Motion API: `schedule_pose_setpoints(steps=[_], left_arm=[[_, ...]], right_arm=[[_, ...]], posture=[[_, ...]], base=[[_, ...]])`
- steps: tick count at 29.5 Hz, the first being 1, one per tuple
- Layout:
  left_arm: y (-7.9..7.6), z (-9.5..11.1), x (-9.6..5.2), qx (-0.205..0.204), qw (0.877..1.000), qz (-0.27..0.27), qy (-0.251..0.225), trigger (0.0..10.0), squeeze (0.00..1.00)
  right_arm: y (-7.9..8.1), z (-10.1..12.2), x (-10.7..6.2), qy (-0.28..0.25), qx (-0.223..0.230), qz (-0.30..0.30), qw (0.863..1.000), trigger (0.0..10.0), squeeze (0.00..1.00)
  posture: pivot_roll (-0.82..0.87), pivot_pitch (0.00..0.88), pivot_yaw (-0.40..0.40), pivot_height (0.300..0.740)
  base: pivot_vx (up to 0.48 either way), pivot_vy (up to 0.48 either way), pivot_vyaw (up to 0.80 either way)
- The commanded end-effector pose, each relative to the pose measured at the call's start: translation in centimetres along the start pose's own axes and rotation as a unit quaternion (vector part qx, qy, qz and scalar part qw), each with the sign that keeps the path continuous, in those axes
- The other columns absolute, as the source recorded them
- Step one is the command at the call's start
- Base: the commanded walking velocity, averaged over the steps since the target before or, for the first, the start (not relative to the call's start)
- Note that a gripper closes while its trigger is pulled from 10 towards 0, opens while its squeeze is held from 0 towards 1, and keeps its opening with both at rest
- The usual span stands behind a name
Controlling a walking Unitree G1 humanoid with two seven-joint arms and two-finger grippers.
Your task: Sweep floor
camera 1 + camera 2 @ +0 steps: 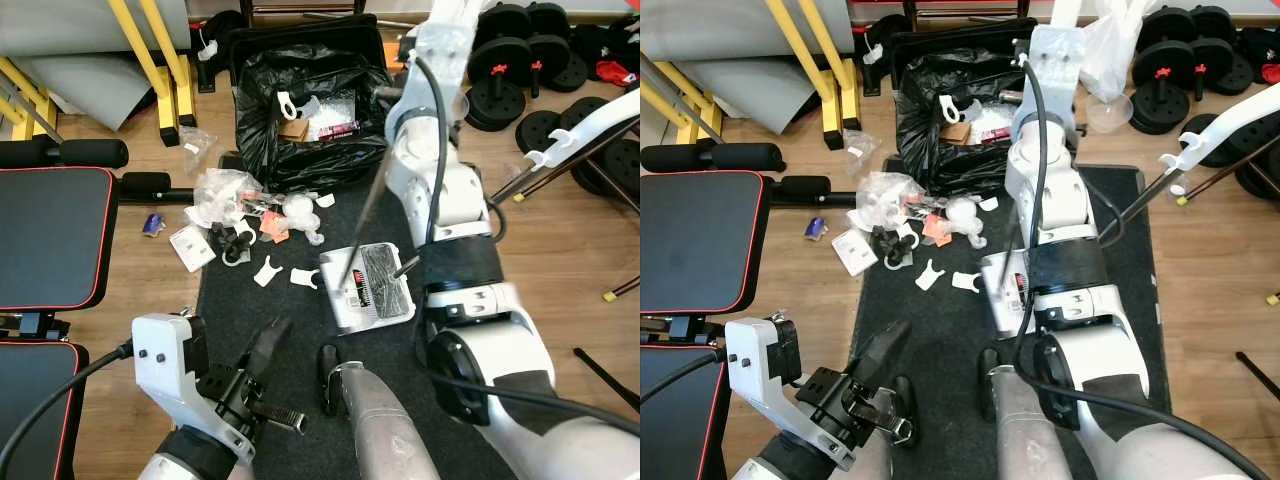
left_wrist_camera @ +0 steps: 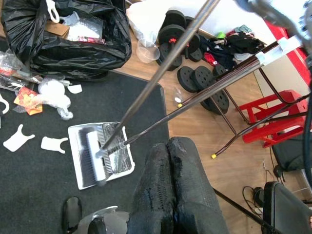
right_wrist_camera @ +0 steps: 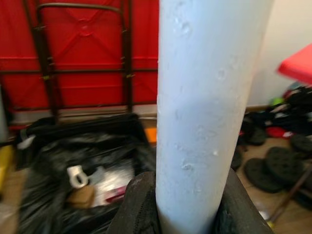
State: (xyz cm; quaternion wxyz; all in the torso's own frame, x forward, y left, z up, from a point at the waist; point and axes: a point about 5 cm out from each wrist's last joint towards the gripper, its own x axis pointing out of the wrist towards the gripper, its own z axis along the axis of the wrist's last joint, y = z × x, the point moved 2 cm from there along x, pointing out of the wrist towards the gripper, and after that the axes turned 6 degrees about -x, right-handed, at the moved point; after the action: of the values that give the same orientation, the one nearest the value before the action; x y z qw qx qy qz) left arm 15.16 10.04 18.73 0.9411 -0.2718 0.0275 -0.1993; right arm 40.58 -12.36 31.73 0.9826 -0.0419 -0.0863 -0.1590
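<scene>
A white dustpan (image 1: 365, 288) lies on the black mat (image 1: 240, 300) with a brush head (image 2: 92, 151) resting in it. The brush's thin handle (image 2: 161, 78) rises steeply from it. My right gripper (image 3: 187, 200) is raised high and shut on that pale handle, with black fingers (image 3: 139, 204) on both sides. The dustpan's own dark pole (image 1: 570, 150) leans away to the right. Litter (image 1: 268, 270) lies on the mat's far left: white plastic pieces, crumpled film (image 1: 225, 190), an orange scrap (image 1: 273, 225). My left gripper (image 1: 272, 345) hangs low near the mat's left edge, shut and holding nothing.
An open black bin bag (image 1: 300, 120) with rubbish stands behind the litter. A black weight bench (image 1: 50, 235) fills the left, with yellow frame legs (image 1: 165, 80) behind it. Weight plates (image 1: 510, 70) lie at the back right. A white card (image 1: 192, 247) and a blue item (image 1: 153, 224) lie on the wood floor.
</scene>
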Motion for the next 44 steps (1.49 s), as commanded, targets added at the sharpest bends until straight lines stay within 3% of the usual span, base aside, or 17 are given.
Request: schedule_pose_setpoints(steps=[1,4,10,12,18,20,24,30,31,36,38,44], left_arm=[[0.0,-0.6,-0.1,-0.009,1.000,-0.006,0.019,10.0,0.00],[0.0,-0.6,-0.1,-0.009,1.000,-0.007,0.019,10.0,0.00],[0.0,-0.6,0.0,-0.009,1.000,-0.007,0.018,10.0,0.00],[0.0,-0.7,0.0,-0.009,1.000,-0.007,0.017,10.0,0.00],[0.0,-0.7,0.0,-0.010,1.000,-0.007,0.017,10.0,0.00],[0.1,-0.8,0.0,-0.010,1.000,-0.007,0.018,10.0,0.00],[0.1,-0.9,0.0,-0.010,1.000,-0.007,0.019,10.0,0.00],[-0.1,-0.9,-0.2,-0.011,1.000,-0.007,0.020,10.0,0.00],[-0.2,-0.8,-0.2,-0.011,1.000,-0.007,0.021,10.0,0.00],[-0.2,-0.8,-0.4,-0.012,1.000,-0.006,0.022,10.0,0.00],[-0.3,-0.7,-0.5,-0.012,1.000,-0.006,0.023,10.0,0.00],[-0.3,-0.7,-0.6,-0.012,1.000,-0.006,0.025,10.0,0.00]], right_arm=[[-0.6,0.3,0.1,-0.004,-0.023,-0.025,0.999,10.0,0.00],[-0.7,0.9,0.1,-0.008,-0.020,-0.028,0.999,10.0,0.00],[-0.3,3.0,-0.1,-0.035,0.054,-0.003,0.998,10.0,0.00],[0.1,4.2,-0.4,-0.051,0.092,0.014,0.994,10.0,0.00],[0.4,5.3,-0.7,-0.065,0.121,0.030,0.990,10.0,0.00],[1.2,6.5,-1.3,-0.076,0.164,0.067,0.981,10.0,0.00],[1.6,6.7,-1.5,-0.079,0.179,0.081,0.977,10.0,0.00],[3.1,3.3,-1.2,-0.053,0.171,0.093,0.979,10.0,0.00],[3.7,2.0,-1.0,-0.030,0.182,0.100,0.978,10.0,0.00],[4.5,-0.2,-0.7,0.005,0.208,0.107,0.972,10.0,0.00],[5.1,-2.4,-0.8,0.032,0.194,0.109,0.974,10.0,0.00],[5.6,-4.8,-1.3,0.056,0.166,0.109,0.978,10.0,0.00]], posture=[[-0.03,0.370,-0.082,0.740],[-0.03,0.369,-0.082,0.740],[-0.04,0.364,-0.087,0.740],[-0.04,0.359,-0.086,0.740],[-0.04,0.353,-0.087,0.740],[-0.04,0.343,-0.086,0.740],[-0.04,0.341,-0.086,0.740],[-0.02,0.346,-0.083,0.740],[-0.01,0.353,-0.080,0.740],[0.00,0.362,-0.074,0.740],[0.00,0.366,-0.074,0.740],[0.01,0.377,-0.071,0.740]], base=[[0.000,0.000,0.00],[0.000,0.000,0.00],[0.000,0.000,0.00],[0.000,0.000,0.00],[0.000,0.000,0.00],[0.000,0.000,0.00],[0.000,0.000,0.00],[0.000,0.000,0.00],[0.000,0.000,0.00],[0.000,0.000,0.00],[0.000,0.000,0.00],[0.000,0.000,0.00]])
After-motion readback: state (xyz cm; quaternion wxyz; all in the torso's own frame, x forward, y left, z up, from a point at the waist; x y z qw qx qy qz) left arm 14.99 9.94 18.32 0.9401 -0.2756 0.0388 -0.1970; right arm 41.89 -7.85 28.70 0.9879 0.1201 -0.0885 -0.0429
